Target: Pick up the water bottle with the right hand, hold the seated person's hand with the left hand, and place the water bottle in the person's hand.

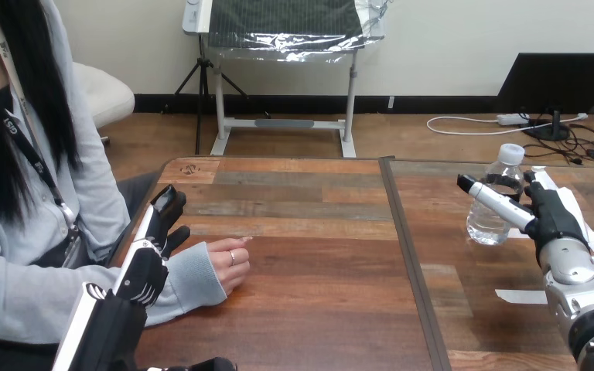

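Note:
The clear water bottle [497, 202] with a white cap stands upright on the right half of the table. My right hand [551, 219] is beside it on the right. One straight finger [489, 199] crosses the bottle's front, and dark fingers show behind it, so the bottle stands between them. The person's hand [229, 263] rests loosely curled on the table at the left, with a light blue sleeve to the wrist. My left hand [145, 272] lies over that sleeve's near side. Its straight fingers [167, 207] point away across the table and are not curled round the wrist.
A dark seam [408, 255] splits the wooden table into two halves. White paper [582, 220] lies under my right hand, and a strip of white tape [521, 295] lies nearer. The person sits at the table's left edge [148, 193].

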